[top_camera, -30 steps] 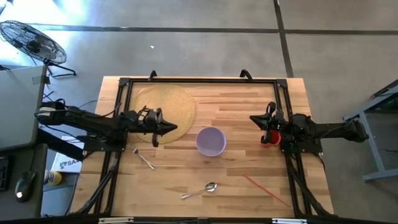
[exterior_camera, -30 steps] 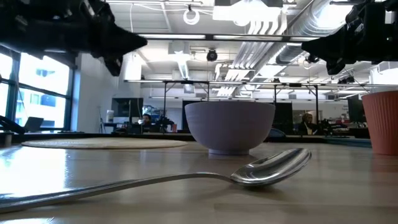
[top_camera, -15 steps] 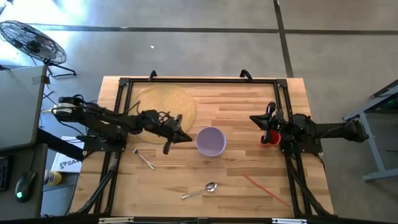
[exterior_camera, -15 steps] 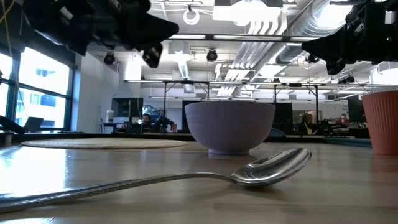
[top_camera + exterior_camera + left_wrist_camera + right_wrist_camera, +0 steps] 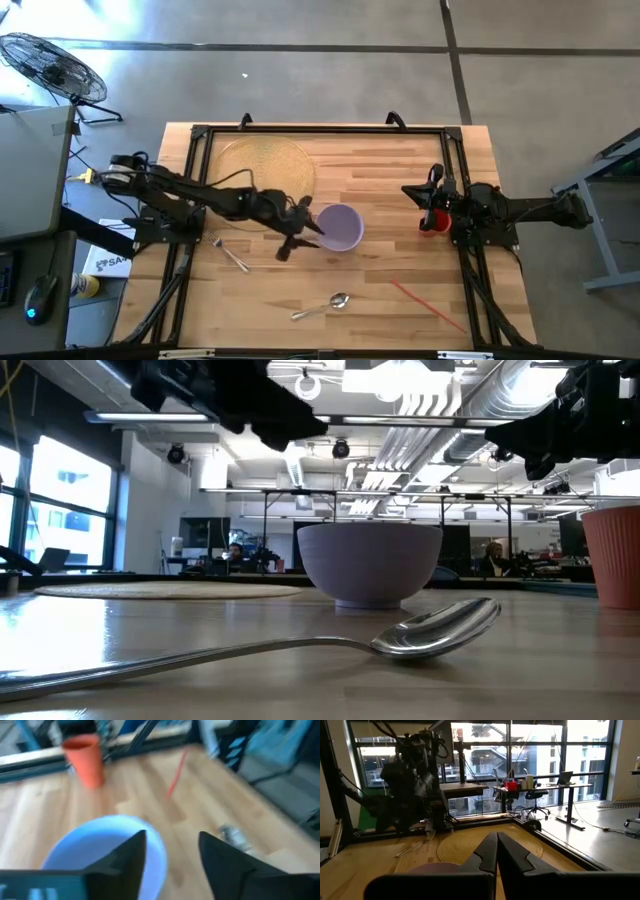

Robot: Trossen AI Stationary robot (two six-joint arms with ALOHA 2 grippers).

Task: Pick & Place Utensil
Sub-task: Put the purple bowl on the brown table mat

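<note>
A silver spoon [image 5: 322,306] lies flat on the wooden table near the front edge; it also shows in the low view [image 5: 400,640]. A silver fork [image 5: 232,255] lies flat at the front left. A lavender bowl [image 5: 340,227] stands at the table's middle. My left gripper [image 5: 312,232] is open and empty above the table, at the bowl's left rim; its wrist view [image 5: 172,850] looks past the bowl [image 5: 100,852] to the spoon's bowl [image 5: 232,836]. My right gripper [image 5: 408,190] is shut and empty, held above the table's right side.
A round woven placemat [image 5: 265,170] lies at the far left. A red cup [image 5: 433,220] stands under the right arm. A thin red stick [image 5: 428,305] lies at the front right. A black frame [image 5: 320,130] runs round the table.
My left gripper has gone from over the placemat's near edge toward the table's right and a little toward its near edge, up to the bowl's left rim. The right arm and all things on the table have kept still.
</note>
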